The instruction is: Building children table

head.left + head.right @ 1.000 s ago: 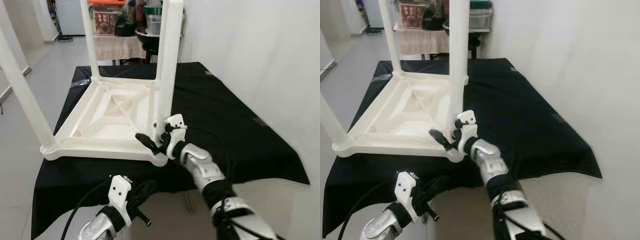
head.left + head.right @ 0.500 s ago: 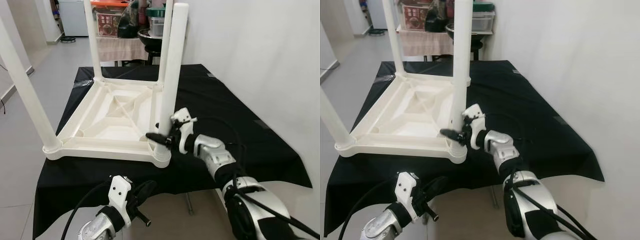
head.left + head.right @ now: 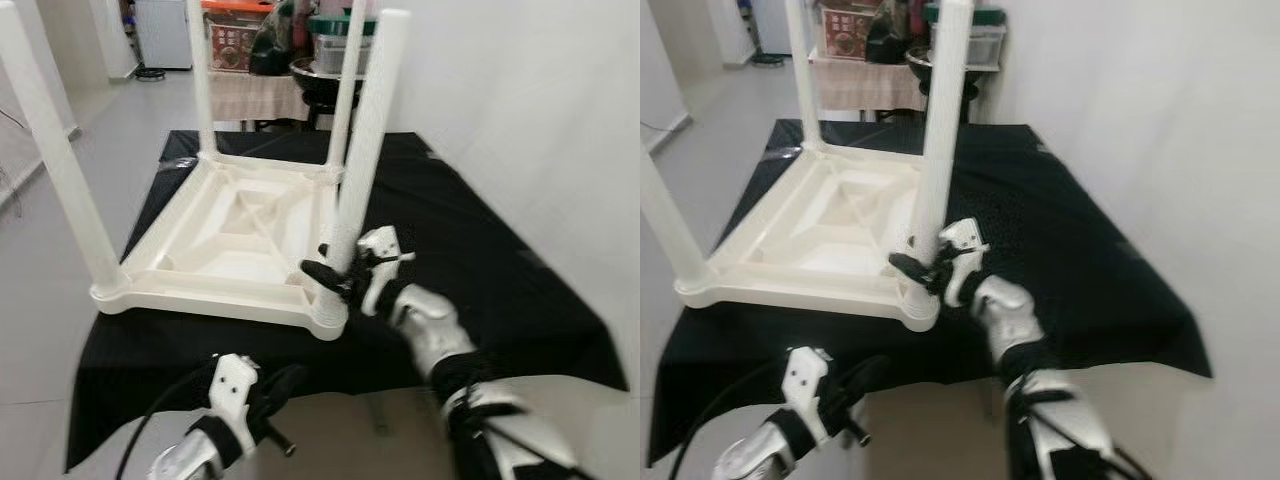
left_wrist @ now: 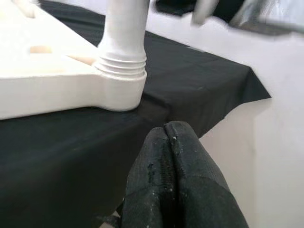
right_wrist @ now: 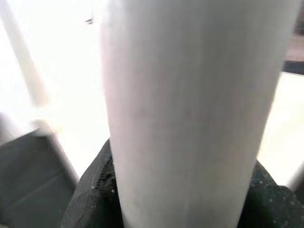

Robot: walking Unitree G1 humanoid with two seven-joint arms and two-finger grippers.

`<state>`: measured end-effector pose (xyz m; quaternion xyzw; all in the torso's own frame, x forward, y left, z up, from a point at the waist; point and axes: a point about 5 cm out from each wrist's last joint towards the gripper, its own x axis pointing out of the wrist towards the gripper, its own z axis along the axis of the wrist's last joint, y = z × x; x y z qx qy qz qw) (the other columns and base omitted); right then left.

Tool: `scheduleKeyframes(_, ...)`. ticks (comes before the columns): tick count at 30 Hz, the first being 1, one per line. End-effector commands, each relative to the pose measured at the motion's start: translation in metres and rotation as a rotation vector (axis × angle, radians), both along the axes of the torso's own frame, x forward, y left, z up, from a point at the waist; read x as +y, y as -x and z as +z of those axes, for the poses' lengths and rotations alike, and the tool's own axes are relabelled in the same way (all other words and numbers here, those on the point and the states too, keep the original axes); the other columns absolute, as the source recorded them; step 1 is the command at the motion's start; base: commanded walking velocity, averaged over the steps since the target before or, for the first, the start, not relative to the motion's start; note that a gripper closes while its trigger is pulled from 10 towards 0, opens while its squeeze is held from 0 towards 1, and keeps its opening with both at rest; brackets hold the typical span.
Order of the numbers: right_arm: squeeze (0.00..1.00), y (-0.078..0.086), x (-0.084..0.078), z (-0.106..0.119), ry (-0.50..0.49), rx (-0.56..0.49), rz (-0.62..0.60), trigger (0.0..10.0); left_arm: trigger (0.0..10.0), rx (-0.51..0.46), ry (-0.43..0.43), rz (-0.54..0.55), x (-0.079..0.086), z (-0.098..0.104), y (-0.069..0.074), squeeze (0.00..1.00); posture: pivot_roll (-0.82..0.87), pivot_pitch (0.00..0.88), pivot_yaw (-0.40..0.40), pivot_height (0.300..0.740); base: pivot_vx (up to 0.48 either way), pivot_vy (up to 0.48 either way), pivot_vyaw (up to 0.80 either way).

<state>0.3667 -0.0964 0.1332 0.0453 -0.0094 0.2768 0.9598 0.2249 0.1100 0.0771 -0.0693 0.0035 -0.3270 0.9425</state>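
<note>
A white plastic children's table (image 3: 240, 230) lies upside down on a black-clothed table (image 3: 480, 250), with its legs pointing up. My right gripper (image 3: 325, 265) is shut on the near right leg (image 3: 368, 130), just above its corner socket. In the right wrist view that leg (image 5: 190, 118) stands close between the black fingers (image 5: 92, 199). My left gripper (image 3: 285, 378) hangs low before the front edge of the cloth, shut on nothing. Its closed fingertips (image 4: 166, 137) point at the threaded base of the leg (image 4: 121, 71), a short way off.
The other legs stand at the near left (image 3: 55, 160), far left (image 3: 203, 80) and far right (image 3: 347, 90). A white wall (image 3: 520, 100) runs along the right. Behind is a cluttered table with pots and boxes (image 3: 300, 50). Tiled floor (image 3: 100, 130) lies to the left.
The view has shifted and blurred slightly. My right gripper has stayed on the near right leg while its arm swung from below round to the right. The left gripper has hardly moved.
</note>
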Motion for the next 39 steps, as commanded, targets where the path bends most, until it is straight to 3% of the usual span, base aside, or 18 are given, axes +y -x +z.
scheduleKeyframes(1,0.00,0.003,-0.016,-0.024,0.031,0.128,-0.215,0.0,10.0,0.003,0.002,-0.008,0.000,-0.001,0.002,0.00,0.05,0.000,-0.099,0.740,0.000,0.000,0.00)
scheduleKeyframes(2,0.00,0.022,0.007,-0.042,0.013,0.177,-0.301,0.0,10.0,0.005,0.001,-0.007,0.001,0.000,0.002,0.00,0.04,0.000,-0.085,0.740,0.000,0.000,0.00)
scheduleKeyframes(5,0.00,0.022,0.007,-0.042,0.013,0.177,-0.301,0.0,10.0,0.005,0.001,-0.007,0.001,0.000,0.002,0.00,0.04,0.000,-0.085,0.740,0.000,0.000,0.00)
scheduleKeyframes(6,0.00,0.035,0.028,-0.052,-0.003,0.225,-0.278,0.0,10.0,0.006,-0.004,-0.009,0.002,-0.001,0.001,0.00,0.03,0.000,-0.074,0.740,0.000,0.000,0.00)
scheduleKeyframes(8,0.00,0.032,0.038,-0.048,0.027,0.201,-0.201,0.0,10.0,0.009,-0.001,-0.012,0.003,0.000,-0.001,0.00,0.03,0.000,-0.087,0.740,0.000,0.000,0.00)
scheduleKeyframes(11,0.00,0.027,0.036,-0.045,0.042,0.186,-0.190,0.0,10.0,0.007,0.000,-0.012,0.002,0.000,-0.001,0.00,0.03,0.000,-0.087,0.740,0.000,0.000,0.00)
scheduleKeyframes(12,0.00,0.024,0.035,-0.042,0.056,0.175,-0.191,3.6,10.0,0.004,0.002,-0.006,0.002,0.000,-0.002,0.00,0.03,0.000,-0.090,0.740,0.000,0.000,0.00)
scheduleKeyframes(13,0.00,0.021,0.038,-0.039,0.063,0.168,-0.170,10.0,10.0,0.000,0.001,-0.001,0.002,0.001,-0.003,0.00,0.04,0.000,-0.092,0.740,0.000,0.000,0.00)
scheduleKeyframes(14,0.00,0.021,0.038,-0.039,0.063,0.168,-0.170,10.0,10.0,0.000,0.001,-0.001,0.002,0.001,-0.003,0.00,0.04,0.000,-0.092,0.740,0.000,0.000,0.00)
scheduleKeyframes(15,1.00,0.019,0.040,-0.034,0.059,0.152,-0.145,10.0,10.0,-0.002,0.000,0.003,0.001,0.001,-0.003,0.00,0.04,0.000,-0.097,0.740,0.000,0.000,0.00)
scheduleKeyframes(18,1.00,0.016,0.047,-0.020,0.045,0.108,-0.076,10.0,10.0,-0.003,0.001,0.005,0.001,0.001,-0.004,0.00,0.05,0.000,-0.098,0.740,0.000,0.000,0.00)
scheduleKeyframes(20,1.00,0.011,0.053,0.003,-0.011,0.049,0.077,10.0,10.0,-0.004,0.002,0.005,0.000,0.001,-0.005,0.00,0.04,0.000,-0.098,0.740,0.000,0.000,0.00)
scheduleKeyframes(23,1.00,0.009,0.053,0.013,-0.020,0.013,0.156,10.0,10.0,-0.005,0.003,0.005,0.000,0.001,-0.006,0.00,0.04,0.000,-0.098,0.740,0.000,0.000,0.00)
scheduleKeyframes(24,0.65,0.008,0.052,0.024,-0.018,-0.025,0.267,10.0,10.0,-0.005,0.004,0.005,0.000,0.002,-0.006,0.00,0.04,0.000,-0.097,0.740,0.000,0.000,0.00)
scheduleKeyframes(25,0.00,0.006,0.048,0.034,0.001,-0.066,0.377,10.0,10.0,-0.005,0.005,0.005,0.000,0.002,-0.007,0.00,0.04,0.000,-0.099,0.740,0.000,0.000,0.00)
scheduleKeyframes(34,0.00,0.002,0.040,0.054,0.105,-0.091,0.759,10.0,10.0,-0.006,0.005,0.007,0.000,0.001,-0.008,0.00,0.06,0.000,-0.102,0.740,0.000,0.000,0.00)
scheduleKeyframes(38,0.00,0.002,0.042,0.056,0.119,-0.081,0.785,10.0,10.0,-0.006,0.005,0.008,0.000,0.001,-0.008,0.00,0.06,0.000,-0.102,0.740,0.000,0.000,0.00)
scheduleKeyframes(39,0.00,0.002,0.043,0.055,0.110,-0.070,0.803,1.0,10.0,-0.006,0.004,0.008,0.000,0.001,-0.008,0.00,0.06,0.000,-0.103,0.740,0.000,0.000,0.00)
